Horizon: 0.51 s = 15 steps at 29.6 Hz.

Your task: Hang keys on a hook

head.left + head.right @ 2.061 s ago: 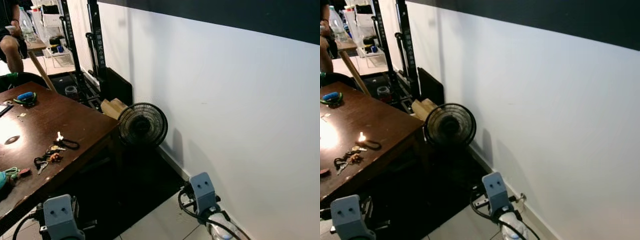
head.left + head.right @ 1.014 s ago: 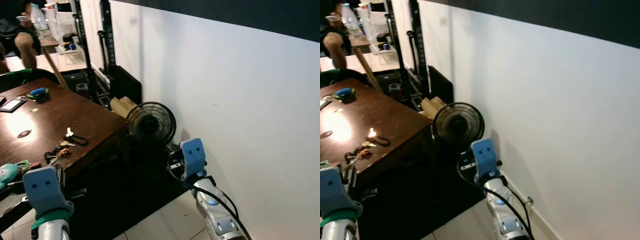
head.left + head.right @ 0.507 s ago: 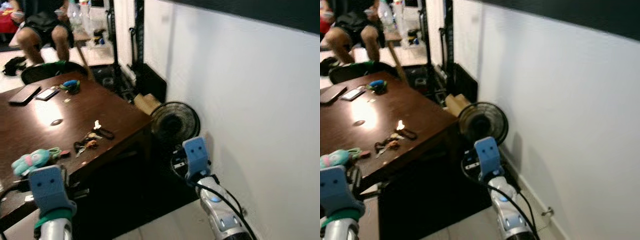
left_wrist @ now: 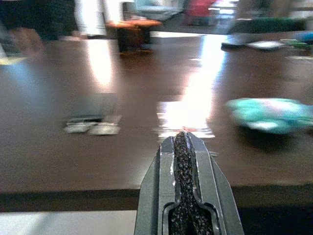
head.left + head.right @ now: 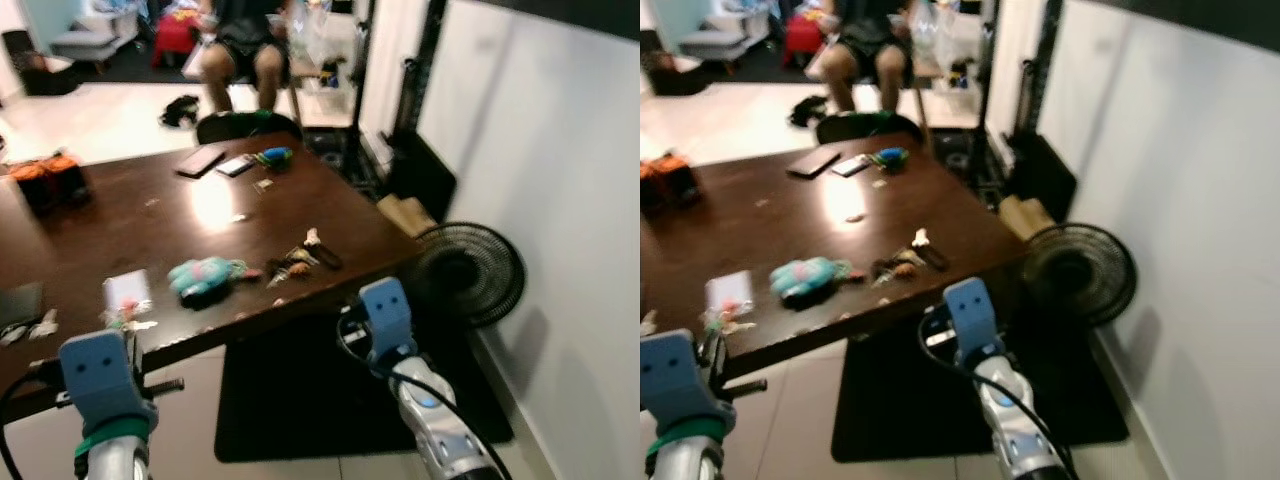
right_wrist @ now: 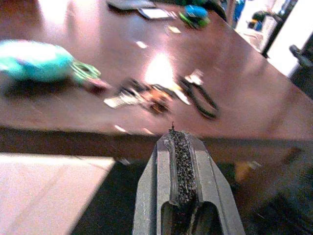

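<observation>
Keys (image 5: 292,264) lie in a small bunch on the dark wooden worktop (image 5: 150,225), near its front right corner, with a black loop (image 5: 322,255) just beside them toward the wall. A teal soft toy (image 5: 205,277) rests on the worktop to the left of the keys, apart from them. Two phones (image 5: 215,163) and a blue-and-green item (image 5: 272,156) lie near the far edge. An orange-and-black object (image 5: 50,178) stands at the far left.

Right gripper (image 6: 177,142) is held off the front edge of the worktop, jaws closed and empty, pointing toward the keys. Left gripper (image 4: 182,144) is held at the front edge further left, jaws closed and empty.

A black fan (image 5: 470,272) stands on the floor by the white wall (image 5: 560,150). A person (image 5: 245,40) sits beyond the worktop. Head views are blurred.
</observation>
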{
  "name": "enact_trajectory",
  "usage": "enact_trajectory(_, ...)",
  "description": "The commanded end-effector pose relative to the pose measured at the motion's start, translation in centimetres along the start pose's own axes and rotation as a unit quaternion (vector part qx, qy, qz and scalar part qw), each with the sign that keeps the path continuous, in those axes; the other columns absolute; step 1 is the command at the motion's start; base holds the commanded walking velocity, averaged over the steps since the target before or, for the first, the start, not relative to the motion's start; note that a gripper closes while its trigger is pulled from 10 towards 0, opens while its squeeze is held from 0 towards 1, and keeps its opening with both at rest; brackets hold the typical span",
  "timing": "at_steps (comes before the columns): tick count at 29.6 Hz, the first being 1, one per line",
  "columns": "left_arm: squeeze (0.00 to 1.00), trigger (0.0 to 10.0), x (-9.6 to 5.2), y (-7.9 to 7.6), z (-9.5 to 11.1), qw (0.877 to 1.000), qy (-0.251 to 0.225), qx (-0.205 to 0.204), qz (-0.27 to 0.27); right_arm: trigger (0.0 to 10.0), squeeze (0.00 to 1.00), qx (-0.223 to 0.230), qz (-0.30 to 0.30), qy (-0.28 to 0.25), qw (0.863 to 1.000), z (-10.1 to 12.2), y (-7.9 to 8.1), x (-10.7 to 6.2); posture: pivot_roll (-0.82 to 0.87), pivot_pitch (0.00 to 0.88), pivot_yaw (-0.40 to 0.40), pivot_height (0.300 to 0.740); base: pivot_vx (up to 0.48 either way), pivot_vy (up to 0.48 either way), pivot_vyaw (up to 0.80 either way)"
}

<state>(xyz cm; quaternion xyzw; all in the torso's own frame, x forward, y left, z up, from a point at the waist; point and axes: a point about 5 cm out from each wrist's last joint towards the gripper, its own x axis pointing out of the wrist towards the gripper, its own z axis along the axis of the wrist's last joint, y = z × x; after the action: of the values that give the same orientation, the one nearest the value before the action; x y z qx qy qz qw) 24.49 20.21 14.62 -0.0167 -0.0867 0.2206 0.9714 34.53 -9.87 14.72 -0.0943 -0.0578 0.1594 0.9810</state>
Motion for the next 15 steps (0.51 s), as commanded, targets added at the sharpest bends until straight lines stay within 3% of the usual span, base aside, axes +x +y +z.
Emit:
enact_trajectory(1, 0.00, 10.0, -0.3, -0.2, -0.4, 1.000, 0.014, 0.004, -0.004, 10.0, 0.00, 0.004, -0.002, 0.015, 1.000, -0.8, 0.0, -0.3, -0.09, 0.047, 0.052, 0.740, 0.000, 0.000, 0.80)
enact_trajectory(8, 0.00, 10.0, -0.1, -0.2, -0.3, 1.000, 0.018, 0.007, -0.013, 10.0, 0.00, 0.005, -0.008, 0.022, 1.000, -1.1, -0.3, -0.4, -0.07, 0.047, 0.047, 0.740, 0.000, 0.000, 0.80)
enact_trajectory(15, 0.00, 10.0, -0.1, 1.9, -0.3, 0.999, 0.022, 0.015, 0.018, 10.0, 0.00, 0.000, -0.021, 0.035, 0.999, -1.9, -0.8, -0.6, -0.06, 0.047, 0.042, 0.740, 0.000, 0.000, 0.80)
